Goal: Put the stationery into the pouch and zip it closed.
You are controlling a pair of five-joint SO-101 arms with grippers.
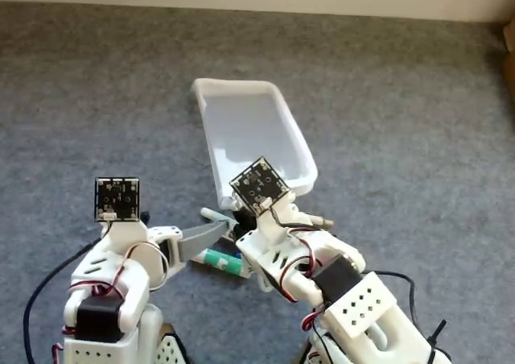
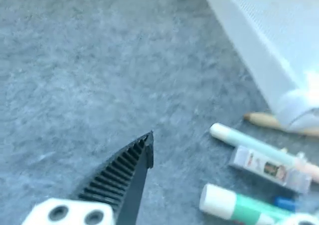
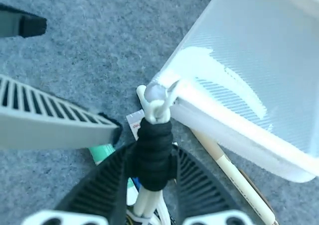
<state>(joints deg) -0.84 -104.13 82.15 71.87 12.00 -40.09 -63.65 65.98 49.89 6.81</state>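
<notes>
Apparently right jaws pinch the pouch's (image 3: pixel 259 46) corner pull (image 3: pixel 152 145), open carpet (image 3: pixel 89 46) beyond.

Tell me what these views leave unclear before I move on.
- Stationery count: in the high view the right arm covers all but the glue stick and a few tips.
- Pencil: in the left wrist view its far part is hidden behind the pouch corner.
- Glue stick's end: cut off by the left wrist view's edge.
- Zip's state: in the right wrist view the right pincer and the black-wrapped pull cover it.
</notes>
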